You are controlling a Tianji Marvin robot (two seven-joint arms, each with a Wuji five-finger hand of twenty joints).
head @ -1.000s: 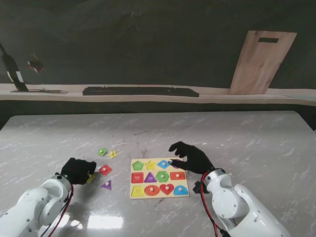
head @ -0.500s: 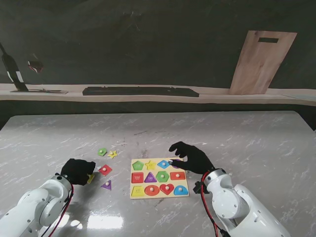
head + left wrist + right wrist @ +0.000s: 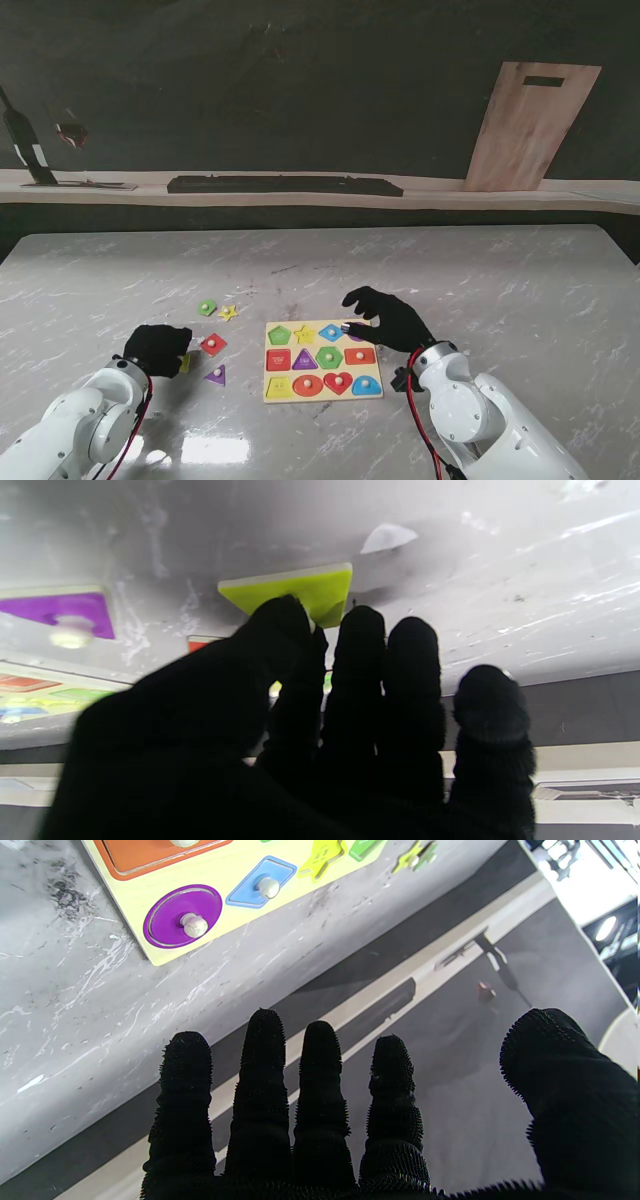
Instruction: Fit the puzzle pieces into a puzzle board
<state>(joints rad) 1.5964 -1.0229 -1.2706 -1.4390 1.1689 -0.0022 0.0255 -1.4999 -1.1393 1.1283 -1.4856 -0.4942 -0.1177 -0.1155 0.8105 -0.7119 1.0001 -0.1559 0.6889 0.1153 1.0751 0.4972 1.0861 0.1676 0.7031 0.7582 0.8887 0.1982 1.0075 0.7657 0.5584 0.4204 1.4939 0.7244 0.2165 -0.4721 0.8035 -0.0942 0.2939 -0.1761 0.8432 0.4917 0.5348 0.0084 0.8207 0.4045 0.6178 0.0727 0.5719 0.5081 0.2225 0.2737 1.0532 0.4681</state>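
Puzzle board (image 3: 322, 360) on grey marble table (image 3: 500, 280) (glossy).

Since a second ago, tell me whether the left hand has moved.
Yes, slightly. The left hand has drawn back toward me and a little left, judged against the red piece, which has stayed put.

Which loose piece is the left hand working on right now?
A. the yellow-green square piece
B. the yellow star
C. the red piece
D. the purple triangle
A. In the left wrist view the fingertips of the left hand sit on the yellow-green square piece, while the purple triangle, red piece and yellow star lie apart on the table.
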